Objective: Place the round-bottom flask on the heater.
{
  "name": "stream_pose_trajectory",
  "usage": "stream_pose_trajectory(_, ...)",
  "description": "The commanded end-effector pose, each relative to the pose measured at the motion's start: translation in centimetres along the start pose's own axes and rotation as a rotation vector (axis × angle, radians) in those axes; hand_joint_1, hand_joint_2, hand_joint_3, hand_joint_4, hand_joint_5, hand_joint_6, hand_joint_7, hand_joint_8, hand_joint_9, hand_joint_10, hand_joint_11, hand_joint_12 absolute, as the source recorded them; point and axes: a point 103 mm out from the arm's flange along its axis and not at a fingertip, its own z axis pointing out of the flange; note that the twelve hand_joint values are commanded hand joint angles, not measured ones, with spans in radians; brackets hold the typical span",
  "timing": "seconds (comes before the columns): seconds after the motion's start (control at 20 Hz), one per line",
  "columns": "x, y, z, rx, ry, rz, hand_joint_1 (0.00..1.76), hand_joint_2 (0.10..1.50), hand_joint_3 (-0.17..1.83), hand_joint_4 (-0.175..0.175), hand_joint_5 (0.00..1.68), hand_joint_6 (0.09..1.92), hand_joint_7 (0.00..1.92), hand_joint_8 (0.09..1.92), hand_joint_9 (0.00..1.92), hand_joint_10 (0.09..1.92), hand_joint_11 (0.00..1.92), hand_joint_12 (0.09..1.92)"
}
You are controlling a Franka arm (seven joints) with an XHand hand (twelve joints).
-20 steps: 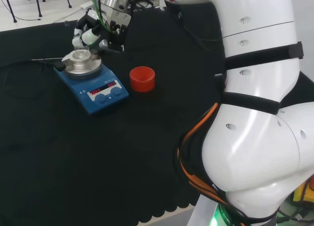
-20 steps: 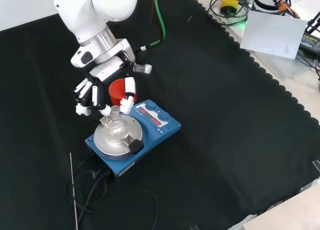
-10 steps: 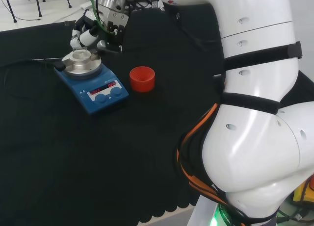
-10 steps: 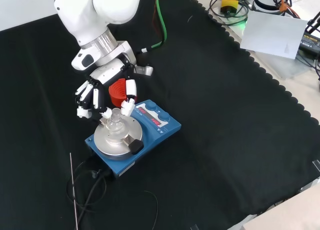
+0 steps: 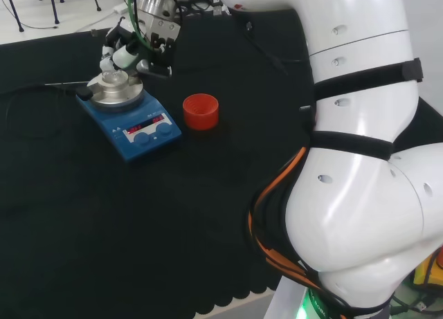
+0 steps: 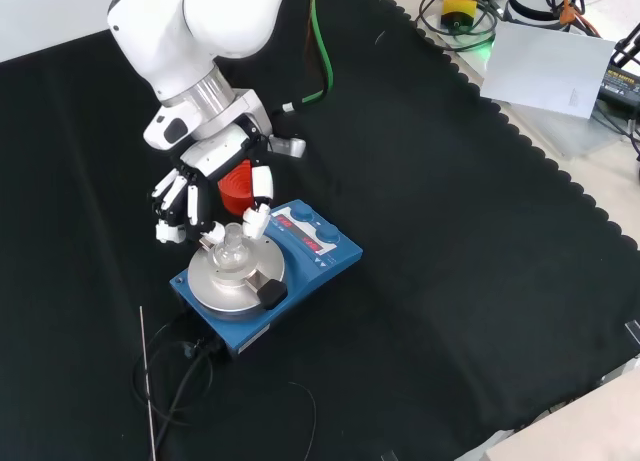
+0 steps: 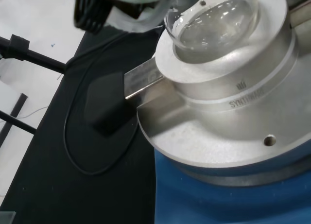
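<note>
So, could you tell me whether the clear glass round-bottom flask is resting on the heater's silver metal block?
Touching. In the wrist view the clear glass round-bottom flask sits down in the well of the silver metal block, with no gap at its rim.

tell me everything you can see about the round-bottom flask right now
The round-bottom flask is clear glass, with a round bulb and a short neck. It looks empty. It stands upright, its bulb seated in the hollow of the silver metal block on top of the blue heater. The hand is right above it, fingers beside the neck; whether they touch it I cannot tell.
</note>
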Motion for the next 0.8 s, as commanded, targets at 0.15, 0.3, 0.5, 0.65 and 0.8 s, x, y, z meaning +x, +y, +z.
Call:
stream_pose_trajectory(0.15, -0.31, 0.02, 0.47, 0.003, 0.002, -0.001, 1.07, 0.69, 0.79, 0.175, 1.06, 1.09, 0.25, 0.51, 0.48, 0.59, 0.10, 1.35)
stream_pose_trajectory(0.3, -0.23, -0.01, 0.39, 0.013, 0.022, -0.017, 1.06, 0.76, 0.69, 0.157, 1.03, 1.09, 0.25, 0.52, 0.47, 0.59, 0.09, 1.35)
stream_pose_trajectory(0.5, 0.01, -0.21, 0.04, 0.013, -0.022, -0.044, 1.01, 0.81, 0.52, 0.078, 0.75, 0.99, 0.21, 0.54, 0.41, 0.63, 0.03, 1.37)
stream_pose_trajectory(0.65, 0.18, -0.42, -0.14, 0.021, -0.034, -0.052, 1.00, 0.66, 0.74, 0.028, 0.54, 0.85, 0.19, 0.54, 0.38, 0.65, 0.00, 1.36)
stream_pose_trajectory(0.8, 0.31, -0.58, -0.28, 0.033, -0.051, -0.049, 0.99, 0.60, 0.81, 0.012, 0.41, 0.63, 0.16, 0.56, 0.36, 0.67, 0.00, 1.34)
